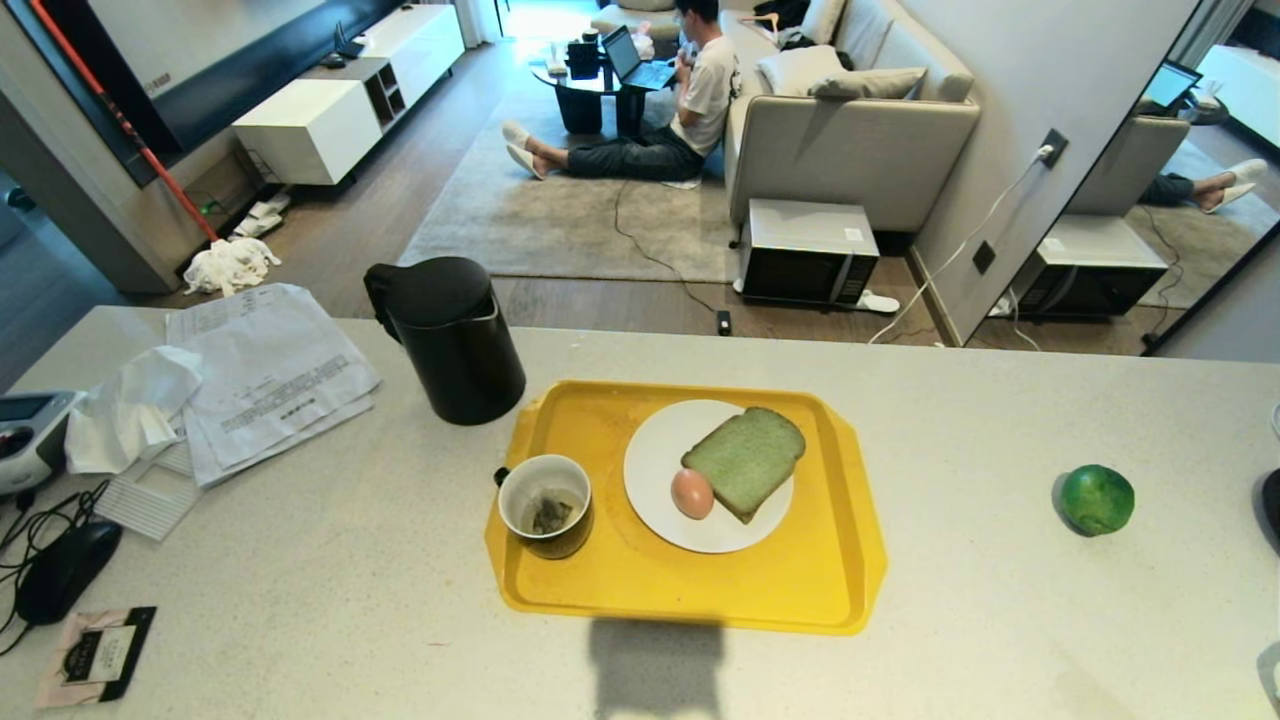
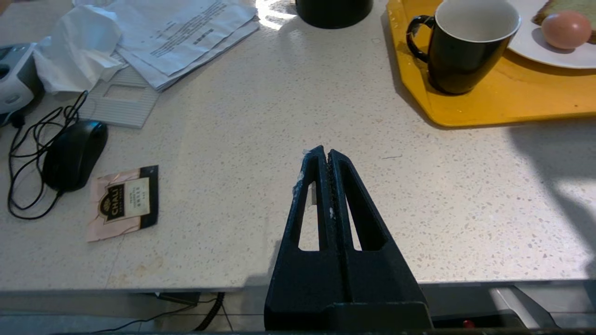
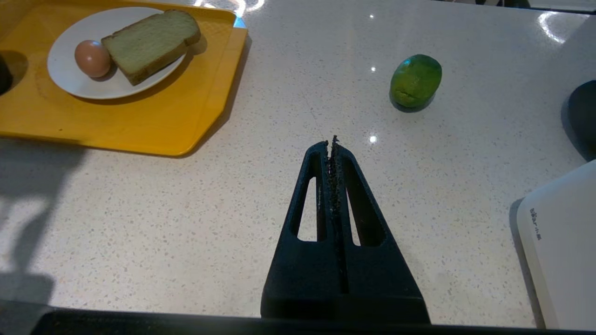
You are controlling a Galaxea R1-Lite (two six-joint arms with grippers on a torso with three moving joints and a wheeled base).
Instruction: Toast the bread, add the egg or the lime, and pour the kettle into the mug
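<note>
Jaws on both sides are sitting clenched and gripping nothing: left gripper (image 2: 324,152) is hovering over bare speckled table (image 1: 1000,620) near its front edge, right gripper (image 3: 331,143) likewise, short of the lime.

Going left to right, you're looking at:
- kettle (image 1: 450,338), matte black, lid on, standing on the table just off the tray's back-left corner
- mug (image 1: 546,505), glossy dark outside, white inside, tea bag sitting in it, on the yellow plastic tray (image 1: 830,590)
- egg (image 1: 691,493), smooth pinkish-brown, touching the bread (image 1: 745,460) on a white plate (image 1: 650,450); bread is pale green, spongy, thin brown crust
- lime (image 1: 1097,499), glossy green, alone, well right of the tray

My read: bread and egg are looking done, pour is looking done too.
</note>
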